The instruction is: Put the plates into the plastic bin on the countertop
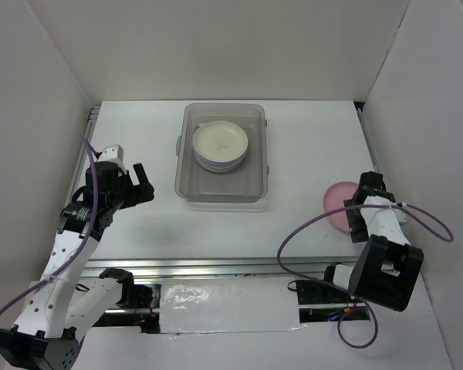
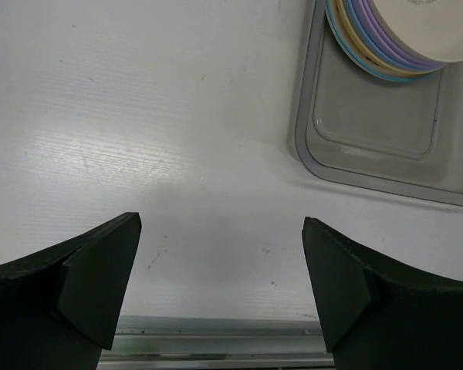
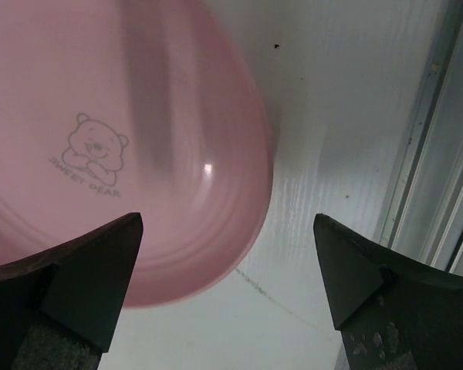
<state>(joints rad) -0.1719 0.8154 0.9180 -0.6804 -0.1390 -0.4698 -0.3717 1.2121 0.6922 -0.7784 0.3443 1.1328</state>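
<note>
While spread, right hand (image 3: 228,227) over plate (image 3: 116,100)

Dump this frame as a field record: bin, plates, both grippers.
bin: plastic bin, far centre of the countertop
in bin: stack of plates, cream on top; lavender, yellow-orange and blue edges below
outside bin: pink plate, on countertop at right
left gripper: open, empty, over bare countertop beside the bin
right gripper: open, jaws straddling the pink plate's edge, not closed on it
remaining: pink plate

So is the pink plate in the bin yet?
Out. The pink plate lies on the countertop, right of the plastic bin, apart from it.
</note>
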